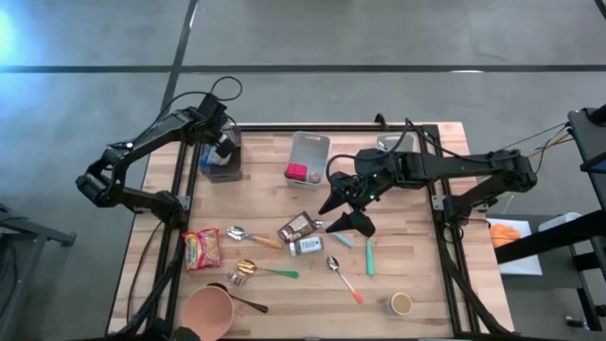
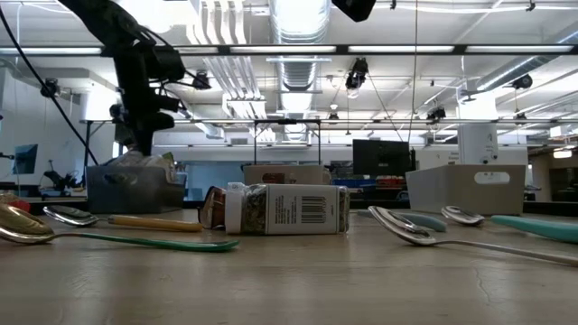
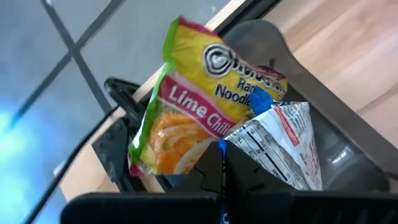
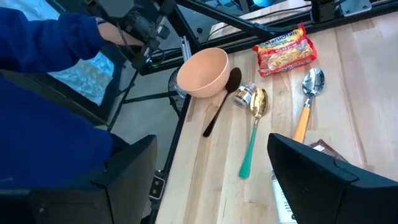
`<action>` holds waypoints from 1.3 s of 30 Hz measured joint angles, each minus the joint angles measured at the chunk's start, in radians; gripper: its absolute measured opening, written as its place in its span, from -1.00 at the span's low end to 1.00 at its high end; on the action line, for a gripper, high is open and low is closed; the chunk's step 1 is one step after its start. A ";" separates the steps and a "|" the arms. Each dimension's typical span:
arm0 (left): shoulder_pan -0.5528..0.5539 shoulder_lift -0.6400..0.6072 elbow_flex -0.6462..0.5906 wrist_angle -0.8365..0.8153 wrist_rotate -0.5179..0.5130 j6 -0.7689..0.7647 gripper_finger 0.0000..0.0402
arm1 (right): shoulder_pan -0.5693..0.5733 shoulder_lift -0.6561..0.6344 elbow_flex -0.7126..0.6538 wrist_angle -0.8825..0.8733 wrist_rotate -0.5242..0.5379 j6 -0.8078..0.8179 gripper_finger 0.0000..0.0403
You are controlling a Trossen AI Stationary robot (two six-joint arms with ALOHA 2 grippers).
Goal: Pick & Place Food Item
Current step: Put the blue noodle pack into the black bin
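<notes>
My left gripper [image 1: 223,144] hangs over the dark grey bin [image 1: 218,166] at the table's far left corner, shut on a white and blue packet [image 3: 273,146]. A yellow noodle packet [image 3: 199,99] leans inside that bin [image 3: 348,143]. The low view shows the same gripper [image 2: 144,135] just above the bin [image 2: 135,185]. My right gripper [image 1: 346,216] hovers open above the middle of the table, with nothing between its fingers [image 4: 323,180]. Below it lie a brown packet [image 1: 296,225] and a small clear jar with a white label [image 1: 306,246]. My left gripper pinches the white packet by its edge [image 3: 239,158] between its two shut fingers, coming from above and slanting down into the bin. The packet stands out past the fingertips, over the bin's inside, beside the yellow noodle packet. Whether it rests on anything I cannot tell.
A red noodle packet [image 1: 202,249], several spoons [image 1: 251,237], a pink bowl [image 1: 208,311] and a small cup [image 1: 401,303] lie toward the near edge. A clear bin [image 1: 308,156] with a red item stands at the far middle. A person's blue sleeve [image 4: 43,93] shows beyond the near edge.
</notes>
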 joint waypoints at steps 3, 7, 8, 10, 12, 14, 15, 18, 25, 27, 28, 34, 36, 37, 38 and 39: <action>0.000 0.000 0.000 -0.007 -0.002 -0.036 -1.00 | 0.010 0.000 0.000 0.000 0.000 0.001 0.50; 0.000 0.000 0.000 -0.028 -0.004 -0.054 -1.00 | 0.024 0.000 0.000 0.000 0.000 0.006 0.50; 0.000 0.000 0.000 -0.035 -0.005 -0.055 -1.00 | 0.028 0.000 0.000 0.000 0.001 0.008 0.50; 0.000 0.000 0.000 -0.046 -0.005 -0.060 -0.98 | 0.030 0.000 0.000 0.000 0.004 0.009 0.50; 0.000 0.000 0.000 -0.049 -0.005 -0.071 -0.93 | 0.035 0.000 0.000 0.000 0.019 0.009 0.50; 0.000 0.000 0.000 -0.055 -0.005 -0.073 -0.86 | 0.037 0.000 0.000 0.000 0.026 0.009 0.50; 0.000 0.000 0.000 -0.055 -0.005 -0.073 -0.83 | 0.039 0.000 0.000 0.000 0.026 0.011 0.50; 0.000 0.000 -0.001 -0.069 -0.004 -0.074 -0.80 | 0.041 0.000 0.000 0.000 0.026 0.014 0.50; -0.004 0.001 -0.067 -0.078 0.020 -0.081 -0.82 | 0.041 0.000 0.000 0.000 0.026 0.019 0.50; -0.012 0.002 -0.077 -0.071 0.014 -0.081 -0.82 | 0.041 0.000 0.000 0.000 0.026 0.019 0.50; -0.014 0.002 -0.079 -0.063 0.013 -0.083 -0.82 | 0.041 0.000 0.000 0.000 0.026 0.019 0.50; -0.015 0.002 -0.071 -0.047 0.009 -0.124 -0.82 | 0.041 0.000 0.000 0.000 0.026 0.019 0.50; -0.015 0.002 -0.071 -0.045 0.009 -0.126 -0.82 | 0.041 0.000 0.000 0.000 0.026 0.019 0.50; -0.015 0.002 -0.071 -0.045 0.009 -0.126 -0.82 | 0.041 0.000 0.000 0.000 0.026 0.021 0.50; -0.015 0.001 -0.071 -0.044 0.007 -0.126 -0.82 | 0.041 0.000 0.000 0.000 0.026 0.023 0.50; -0.015 0.001 -0.071 -0.043 0.007 -0.126 -0.82 | 0.041 0.000 0.000 0.000 0.026 0.024 0.50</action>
